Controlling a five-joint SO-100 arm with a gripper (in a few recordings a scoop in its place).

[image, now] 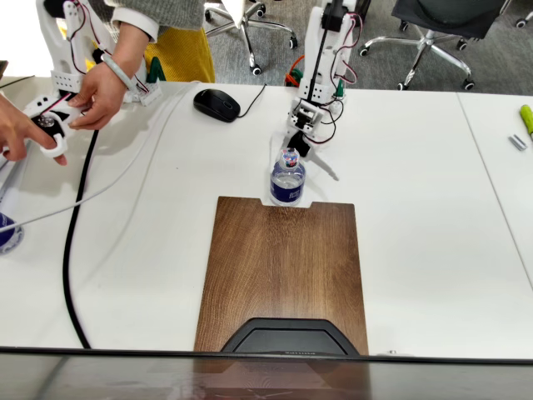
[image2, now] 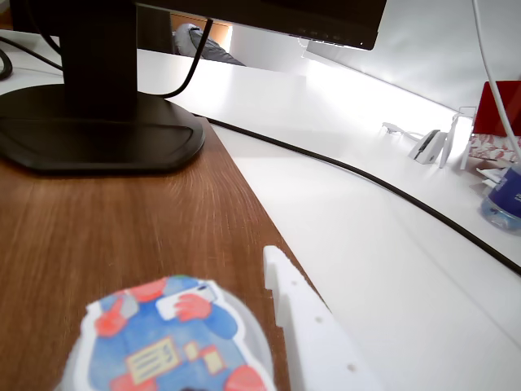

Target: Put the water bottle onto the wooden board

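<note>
The water bottle [image: 288, 179] stands upright at the far short edge of the wooden board [image: 283, 267], its base in the board's small notch. Its cap [image2: 167, 342] with red and blue marks sits at the bottom of the wrist view, over the brown board [image2: 98, 236]. My gripper [image: 310, 161] hangs just behind and above the bottle's top, and it looks open. One white finger [image2: 313, 334] lies right beside the cap, and in the fixed view the other finger [image: 327, 169] sticks out to the bottle's right. The other finger is out of the wrist view.
A black monitor base [image: 283, 337] [image2: 98, 130] rests on the board's near end. A black mouse [image: 216, 104] lies far left of the arm, and a black cable [image: 75, 250] runs down the left side. Another bottle [image2: 505, 199] stands at the left table edge.
</note>
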